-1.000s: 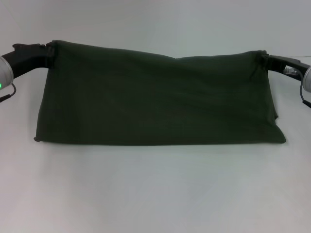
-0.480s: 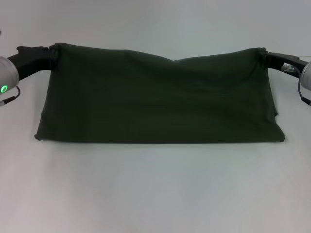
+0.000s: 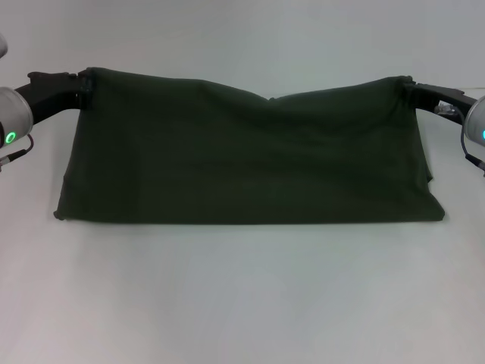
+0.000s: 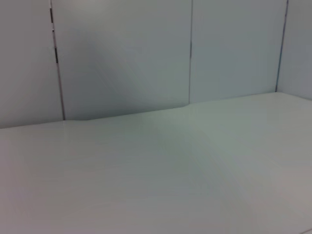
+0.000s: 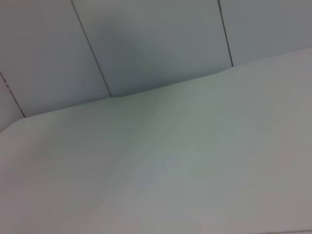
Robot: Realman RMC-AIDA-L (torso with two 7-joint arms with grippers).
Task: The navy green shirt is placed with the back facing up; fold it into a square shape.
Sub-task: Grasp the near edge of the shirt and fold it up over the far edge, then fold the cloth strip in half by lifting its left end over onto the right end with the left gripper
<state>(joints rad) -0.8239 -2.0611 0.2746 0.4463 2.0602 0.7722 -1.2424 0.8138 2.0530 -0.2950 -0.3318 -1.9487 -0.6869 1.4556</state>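
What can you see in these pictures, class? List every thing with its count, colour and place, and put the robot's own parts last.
navy green shirt: one, dark olive green, spread wide across the middle of the table, far edge lifted at both corners, near edge lying on the table.
table: one, white, under the shirt and filling the foreground.
wall panels: several, pale grey, upright behind the table's far edge, seen in both wrist views.
left gripper: one, black, at the shirt's far left corner, shut on the fabric.
right gripper: one, black, at the shirt's far right corner, shut on the fabric.
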